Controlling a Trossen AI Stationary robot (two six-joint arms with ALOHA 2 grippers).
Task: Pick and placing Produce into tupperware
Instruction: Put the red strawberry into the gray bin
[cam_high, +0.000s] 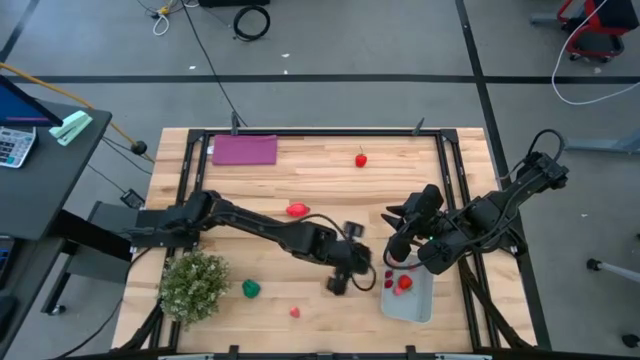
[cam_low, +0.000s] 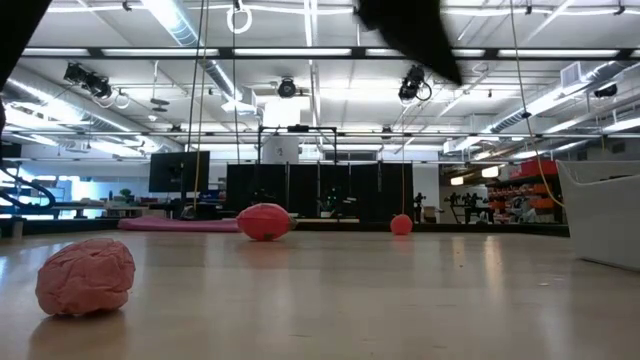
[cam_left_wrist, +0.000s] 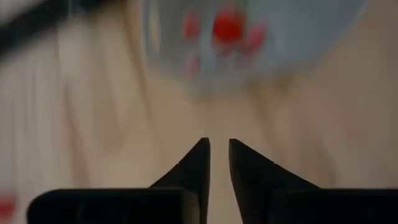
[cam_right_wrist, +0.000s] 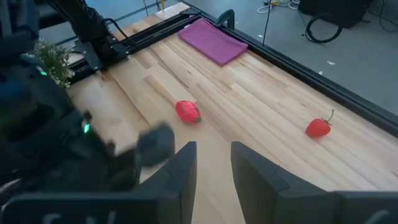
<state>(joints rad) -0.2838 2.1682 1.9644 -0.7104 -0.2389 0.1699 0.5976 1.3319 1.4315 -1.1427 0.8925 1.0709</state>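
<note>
The clear tupperware (cam_high: 412, 300) sits near the table's near right part and holds a few red pieces (cam_high: 402, 283); it shows blurred in the left wrist view (cam_left_wrist: 298, 31). Loose produce lies on the wood: a red piece (cam_high: 297, 210) (cam_right_wrist: 188, 111), a stemmed red one (cam_high: 361, 158) (cam_right_wrist: 318, 127), a green one (cam_high: 251, 288) and a small pink one (cam_high: 295, 312) (cam_low: 85, 277). My left gripper (cam_high: 340, 282) (cam_left_wrist: 219, 146) hovers left of the tupperware, facing it, empty, fingers a narrow gap apart. My right gripper (cam_high: 400, 240) (cam_right_wrist: 213, 152) hangs above the tupperware's far end, open and empty.
A bushy pale-green plant (cam_high: 193, 284) stands at the near left. A flat purple rectangle (cam_high: 244, 150) lies at the far left. Black rails (cam_high: 455, 170) frame the table. My left arm (cam_right_wrist: 62, 143) stretches across the middle; bare wood lies between the far red pieces.
</note>
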